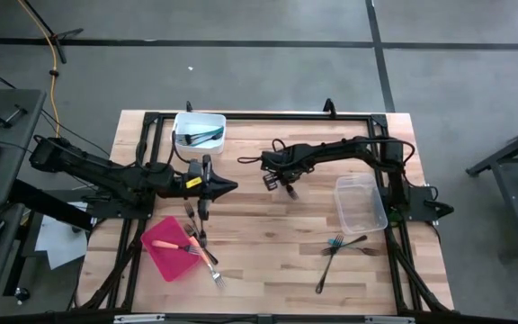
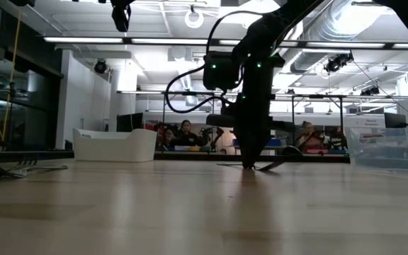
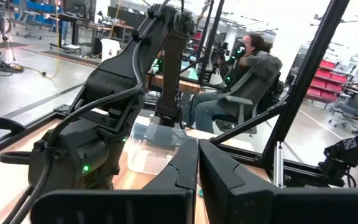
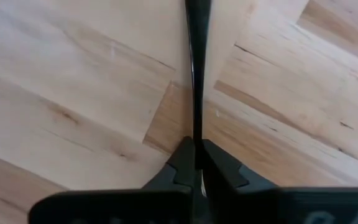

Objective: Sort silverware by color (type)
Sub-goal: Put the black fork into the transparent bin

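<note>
My right gripper (image 1: 283, 183) stands near the table's middle, pointing down, shut on a dark fork (image 1: 291, 191); the low view shows the fork (image 2: 266, 167) at table level. My left gripper (image 1: 232, 187) hovers shut and empty, pointing toward the right arm. Orange forks (image 1: 192, 247) lie on the red tray (image 1: 162, 256). Dark forks (image 1: 194, 220) lie on the wood beside it. More dark utensils (image 1: 203, 137) rest in the white tub (image 1: 199, 120). A teal fork (image 1: 334, 242) and dark forks (image 1: 329, 268) lie near the right front. My right gripper pinches the dark fork's slim handle (image 4: 197, 132) between its two fingers, from above, pointing down. The handle runs straight out from between the fingertips (image 4: 182, 158) along the wood. Low over the table or resting on it, I cannot tell.
A clear plastic tub (image 1: 360, 202) stands right of my right gripper. The black frame rails (image 1: 268, 117) run along the table's edges. Bare wood lies between the two grippers and in front of them. People sit in the room beyond the table (image 2: 190, 134).
</note>
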You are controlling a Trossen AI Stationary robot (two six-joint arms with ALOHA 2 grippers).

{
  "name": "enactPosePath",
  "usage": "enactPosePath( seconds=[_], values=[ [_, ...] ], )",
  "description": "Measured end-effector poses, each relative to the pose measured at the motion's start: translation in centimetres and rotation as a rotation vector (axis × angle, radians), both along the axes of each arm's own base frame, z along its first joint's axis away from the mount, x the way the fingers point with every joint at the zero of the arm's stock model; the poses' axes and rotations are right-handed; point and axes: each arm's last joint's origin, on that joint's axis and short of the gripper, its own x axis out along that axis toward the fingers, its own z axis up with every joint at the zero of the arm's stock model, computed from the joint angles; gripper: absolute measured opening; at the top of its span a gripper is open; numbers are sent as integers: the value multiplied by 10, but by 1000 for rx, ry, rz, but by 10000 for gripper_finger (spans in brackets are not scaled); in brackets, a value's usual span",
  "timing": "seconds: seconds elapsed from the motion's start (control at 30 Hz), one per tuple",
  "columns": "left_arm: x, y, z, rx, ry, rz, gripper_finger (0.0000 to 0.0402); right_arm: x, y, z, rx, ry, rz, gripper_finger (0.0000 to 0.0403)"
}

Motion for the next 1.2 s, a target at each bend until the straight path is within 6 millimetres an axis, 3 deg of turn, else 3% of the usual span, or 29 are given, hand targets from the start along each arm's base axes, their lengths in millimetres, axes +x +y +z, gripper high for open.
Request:
enactPosePath(
  seconds=[0.27, 0.43, 0.57, 0.8, 1.03, 1.2],
  values=[
    [0, 0, 0, 0, 0, 3, 6, -5, 19, 7, -46, 64, 128, 2],
    [0, 0, -1, 1, 6, 3, 6, -26, 34, 23, -64, 119, 204, 1],
    [0, 0, -3, 6, 29, 4, 6, -56, 46, 27, -31, 97, 208, 1],
    [0, 0, -3, 6, 31, 7, 6, -80, 72, 51, -7, -343, 189, 0],
    [0, 2, -3, -22, 25, 63, 6, -63, 91, 102, -91, -948, 296, 0],
    [0, 6, -2, -114, 3, 118, 6, -49, 107, 149, -294, -1153, 552, 0]
  ],
)
